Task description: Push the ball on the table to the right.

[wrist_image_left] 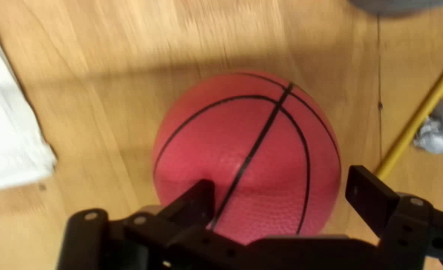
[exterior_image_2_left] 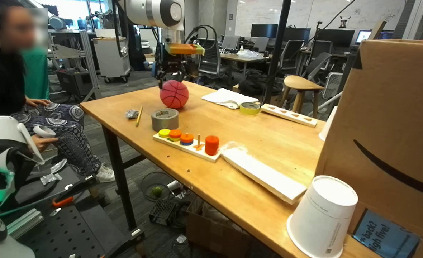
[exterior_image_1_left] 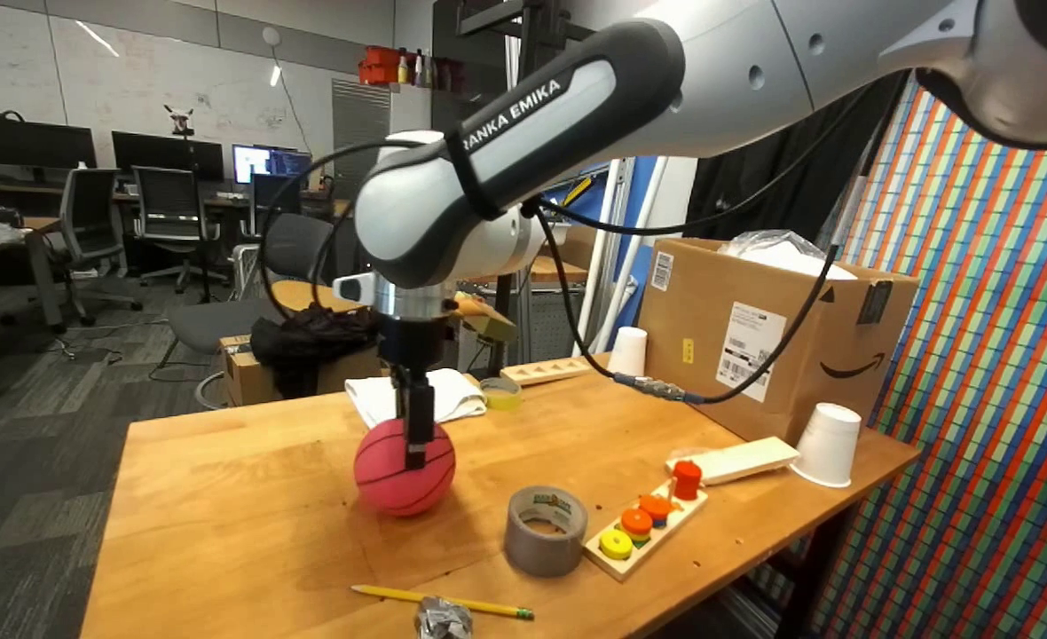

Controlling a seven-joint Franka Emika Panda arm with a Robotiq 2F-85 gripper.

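The ball is a pinkish-red basketball with black lines. It sits on the wooden table (exterior_image_1_left: 222, 532) and shows in both exterior views (exterior_image_1_left: 386, 484) (exterior_image_2_left: 175, 96) and in the wrist view (wrist_image_left: 251, 142). My gripper (exterior_image_1_left: 415, 457) points down at the ball, its fingers spread wide. In the wrist view the gripper (wrist_image_left: 281, 183) has its left finger over the ball's surface, seemingly touching it. The right finger is just beside the ball, with a gap of table between. The gripper body hides the ball's near edge there.
A grey tape roll (exterior_image_1_left: 546, 541), a peg toy (exterior_image_1_left: 643, 537), a pencil (exterior_image_1_left: 439, 601) and crumpled foil (exterior_image_1_left: 444, 619) lie near the ball. A white cloth (exterior_image_2_left: 229, 97) and yellow tape (exterior_image_2_left: 250, 108) lie beyond it. A cardboard box (exterior_image_1_left: 710, 328) and white cups (exterior_image_1_left: 828, 444) stand farther off.
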